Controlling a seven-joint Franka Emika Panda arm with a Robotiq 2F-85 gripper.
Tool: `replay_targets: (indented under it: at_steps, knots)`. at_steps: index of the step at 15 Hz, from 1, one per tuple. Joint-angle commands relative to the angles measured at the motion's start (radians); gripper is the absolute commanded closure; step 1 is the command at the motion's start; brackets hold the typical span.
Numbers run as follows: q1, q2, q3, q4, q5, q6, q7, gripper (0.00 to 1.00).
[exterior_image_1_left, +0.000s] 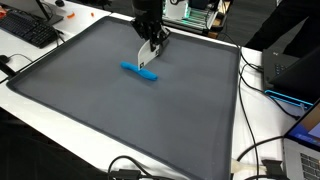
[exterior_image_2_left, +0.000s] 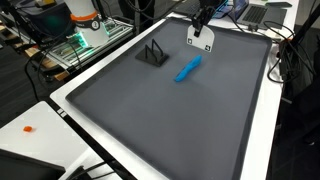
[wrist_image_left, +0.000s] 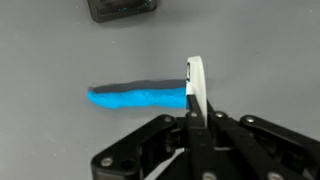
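Observation:
My gripper (exterior_image_1_left: 150, 47) hangs over the far part of a grey mat (exterior_image_1_left: 100, 110) and is shut on a thin white flat piece (wrist_image_left: 194, 82). The piece sticks out beyond the fingertips and shows in both exterior views (exterior_image_1_left: 147, 58) (exterior_image_2_left: 200, 38). A long blue object (exterior_image_1_left: 139, 72) lies flat on the mat right under the gripper. In the wrist view the white piece's tip is at the right end of the blue object (wrist_image_left: 135, 97). The blue object also shows in an exterior view (exterior_image_2_left: 188, 68). Whether the white piece touches it, I cannot tell.
A small black stand (exterior_image_2_left: 152, 53) sits on the mat near the blue object and shows at the top of the wrist view (wrist_image_left: 122, 8). A keyboard (exterior_image_1_left: 30, 30), a laptop (exterior_image_1_left: 300, 150) and cables (exterior_image_1_left: 255, 150) lie around the mat's edges.

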Motion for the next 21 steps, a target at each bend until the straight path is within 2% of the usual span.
replay_targets:
  at_steps: [1, 6, 21]
  knots:
    - [0.006, 0.026, 0.001, -0.017, 0.025, 0.028, -0.101, 0.99]
    - [0.01, 0.062, 0.003, -0.01, 0.016, 0.044, -0.193, 0.99]
    - [0.038, 0.116, -0.032, 0.033, -0.054, 0.093, -0.16, 0.99]
